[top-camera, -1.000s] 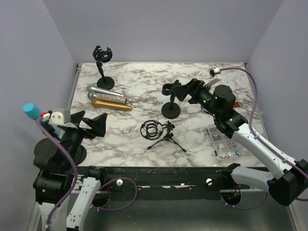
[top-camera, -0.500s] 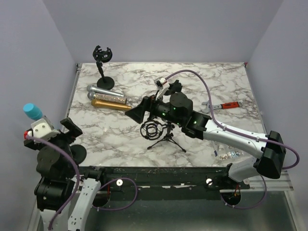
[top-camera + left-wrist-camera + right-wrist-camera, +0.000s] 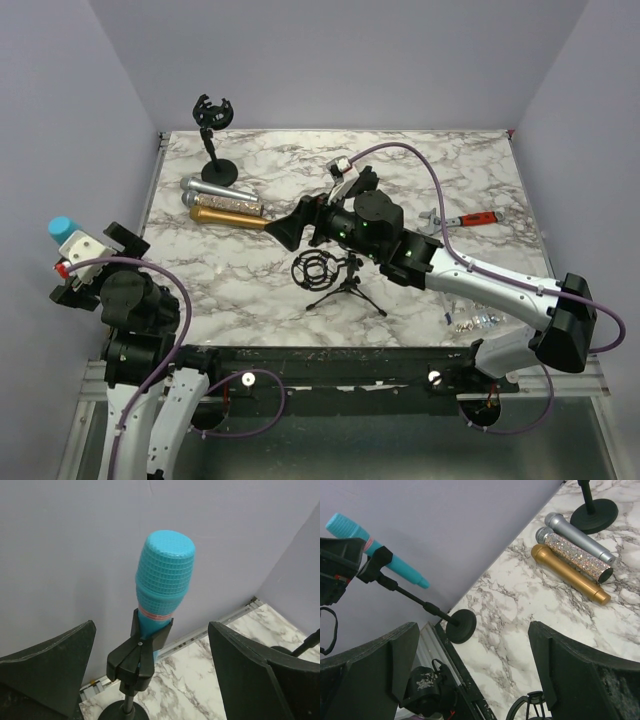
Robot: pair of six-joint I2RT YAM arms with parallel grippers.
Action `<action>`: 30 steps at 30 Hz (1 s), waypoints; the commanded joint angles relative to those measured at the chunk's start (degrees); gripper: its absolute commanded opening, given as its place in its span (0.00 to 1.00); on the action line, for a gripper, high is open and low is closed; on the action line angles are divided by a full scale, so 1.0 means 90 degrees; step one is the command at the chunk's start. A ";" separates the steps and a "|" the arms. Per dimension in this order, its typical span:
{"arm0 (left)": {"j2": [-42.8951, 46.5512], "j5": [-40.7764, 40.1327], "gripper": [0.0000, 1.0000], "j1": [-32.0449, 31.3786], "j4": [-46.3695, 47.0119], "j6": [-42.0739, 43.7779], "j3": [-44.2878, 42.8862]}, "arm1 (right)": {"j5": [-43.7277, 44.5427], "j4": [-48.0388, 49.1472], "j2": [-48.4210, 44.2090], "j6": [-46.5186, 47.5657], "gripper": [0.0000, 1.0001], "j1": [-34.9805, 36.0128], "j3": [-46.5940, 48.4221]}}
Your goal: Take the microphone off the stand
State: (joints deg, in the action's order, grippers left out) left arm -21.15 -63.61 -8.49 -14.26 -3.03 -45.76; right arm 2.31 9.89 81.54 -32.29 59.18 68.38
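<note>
One turquoise microphone (image 3: 162, 580) sits head-up in the clip (image 3: 137, 655) of its stand (image 3: 415, 600) at the counter's (image 3: 400, 160) near left corner, its long axis steep and leaning slightly. The left gripper (image 3: 151, 625) faces it, spread wide and touching nothing. The right gripper (image 3: 472, 630), over the counter's middle, also gapes wide and holds nothing.

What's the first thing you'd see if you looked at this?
The bright blue microphone, clipped in its stand at the table's left edge, with the open left gripper around it. Then the gold microphone lying flat beside two silvery ones, far left on the table.
</note>
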 commanded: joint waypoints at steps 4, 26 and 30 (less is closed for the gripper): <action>-0.0132 -0.0540 0.99 -0.0014 0.1759 0.1341 0.0189 | 0.0291 -0.0103 -0.0105 0.0119 1.00 0.0007 -0.0061; -0.1504 0.0209 0.97 0.1682 0.0950 -0.0220 -0.0576 | 0.0574 -0.0202 -0.0445 0.0209 1.00 0.0007 -0.0616; -0.1645 0.0518 0.94 0.1774 0.0979 -0.0225 -0.0521 | 0.0554 -0.0181 -0.0417 0.0209 1.00 0.0010 -0.0654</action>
State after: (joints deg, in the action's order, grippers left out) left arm -34.81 -63.33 6.44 -3.86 -2.90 -50.15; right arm 5.72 8.75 78.74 -31.40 59.18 63.42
